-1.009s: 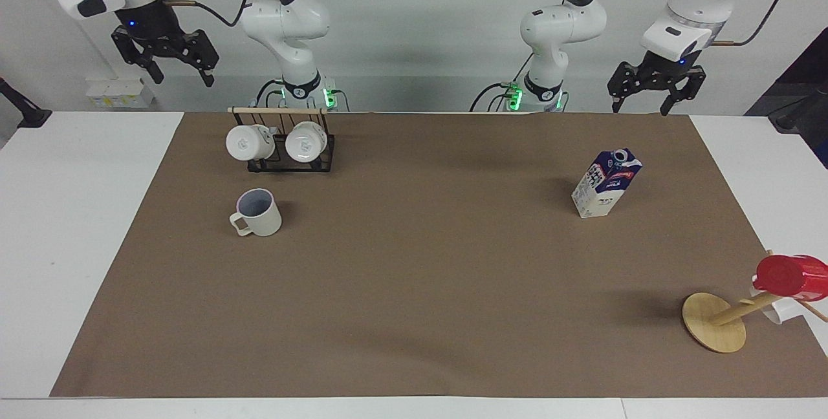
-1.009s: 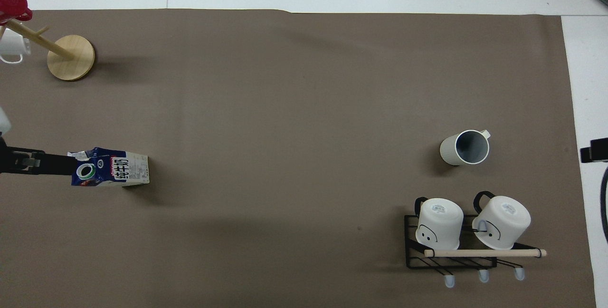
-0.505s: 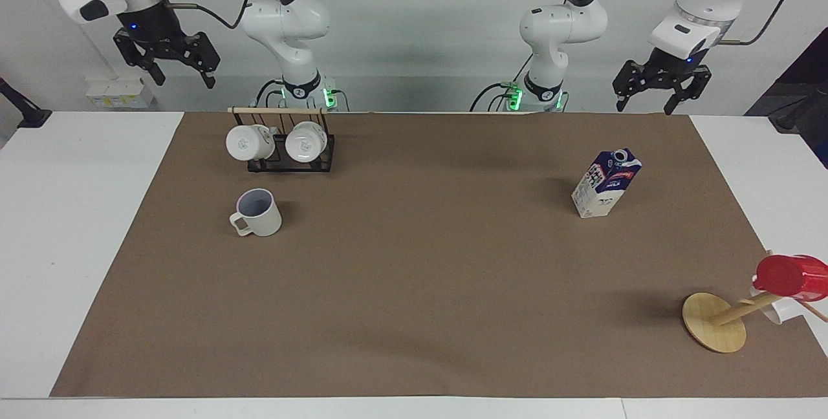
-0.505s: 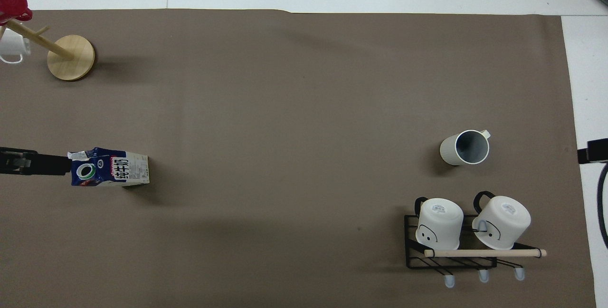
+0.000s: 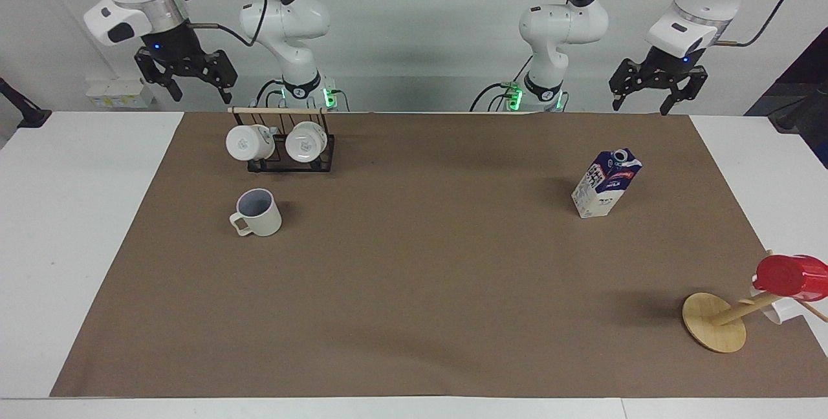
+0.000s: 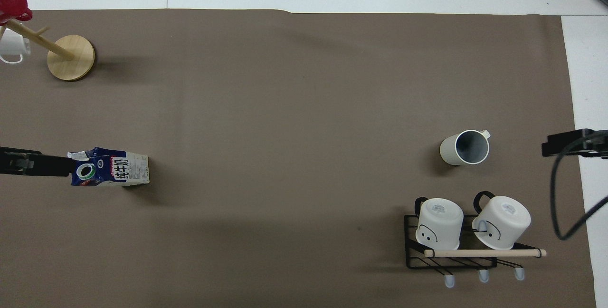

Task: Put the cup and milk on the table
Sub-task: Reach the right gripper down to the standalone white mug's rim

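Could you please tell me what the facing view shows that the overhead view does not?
Only the facing view shows the whole arms, with the left gripper and right gripper open, raised, holding nothing. Only the overhead view looks into the milk's cap and shows the emblems on the two racked mugs. Both show the cup and milk upright on the table, and the red cup on its wooden stand.

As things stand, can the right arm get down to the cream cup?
Probably yes. The right gripper hangs open and empty above the table's right side, about as far out as the cup. The cup stands upright in the open, farther out than the rack, nothing over it.
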Tool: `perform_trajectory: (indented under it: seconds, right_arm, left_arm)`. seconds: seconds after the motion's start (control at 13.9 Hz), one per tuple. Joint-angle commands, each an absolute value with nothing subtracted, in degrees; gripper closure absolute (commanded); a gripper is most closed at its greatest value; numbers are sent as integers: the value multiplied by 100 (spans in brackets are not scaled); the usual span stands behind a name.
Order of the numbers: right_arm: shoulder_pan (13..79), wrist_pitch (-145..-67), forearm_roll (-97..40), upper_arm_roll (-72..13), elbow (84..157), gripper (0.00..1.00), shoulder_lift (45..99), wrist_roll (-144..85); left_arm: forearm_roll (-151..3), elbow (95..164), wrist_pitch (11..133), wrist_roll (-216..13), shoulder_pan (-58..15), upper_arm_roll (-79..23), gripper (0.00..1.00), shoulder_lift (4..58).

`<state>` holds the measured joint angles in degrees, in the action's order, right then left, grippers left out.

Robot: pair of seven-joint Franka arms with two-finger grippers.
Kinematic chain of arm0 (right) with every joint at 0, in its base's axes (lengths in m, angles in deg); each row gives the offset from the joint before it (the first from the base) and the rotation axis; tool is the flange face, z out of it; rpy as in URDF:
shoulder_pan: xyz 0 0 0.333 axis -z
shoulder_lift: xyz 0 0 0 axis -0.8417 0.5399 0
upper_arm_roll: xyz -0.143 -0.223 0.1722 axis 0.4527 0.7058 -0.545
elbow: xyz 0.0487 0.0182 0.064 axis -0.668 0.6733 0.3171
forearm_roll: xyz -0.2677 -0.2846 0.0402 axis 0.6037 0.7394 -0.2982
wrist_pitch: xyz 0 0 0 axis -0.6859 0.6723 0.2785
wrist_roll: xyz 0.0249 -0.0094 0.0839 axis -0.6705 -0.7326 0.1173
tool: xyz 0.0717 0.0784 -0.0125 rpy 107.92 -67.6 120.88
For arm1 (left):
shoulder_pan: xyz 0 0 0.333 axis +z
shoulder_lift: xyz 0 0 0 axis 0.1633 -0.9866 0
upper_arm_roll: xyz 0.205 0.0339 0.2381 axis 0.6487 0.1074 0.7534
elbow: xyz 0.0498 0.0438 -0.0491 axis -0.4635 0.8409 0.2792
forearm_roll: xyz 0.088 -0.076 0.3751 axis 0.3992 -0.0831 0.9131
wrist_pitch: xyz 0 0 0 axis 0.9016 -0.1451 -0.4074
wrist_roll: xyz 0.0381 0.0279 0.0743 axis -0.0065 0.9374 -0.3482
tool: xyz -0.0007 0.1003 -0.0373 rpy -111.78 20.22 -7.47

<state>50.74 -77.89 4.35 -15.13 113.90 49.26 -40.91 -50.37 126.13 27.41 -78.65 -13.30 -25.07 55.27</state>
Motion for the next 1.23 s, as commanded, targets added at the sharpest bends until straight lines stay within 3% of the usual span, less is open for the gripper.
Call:
perform_trajectory:
  seconds: [0.0,0.43,1.15]
  right_arm:
    - [4898,-8505,499,-1545,12166,0,4766,-4411]
    - [4792,-10333,499,-1554,13468,0,5108,-4596]
    - [4651,-12181,499,-1554,14208,0,5996,-4658]
  left_arm:
    - [-4918,12514,2682,-7858,-1625,-2276,0,5482]
    - [-4918,12505,2682,-7850,-1599,-2258,0,5491]
    - [-4927,12505,2682,-7876,-1564,-2267,0,5491]
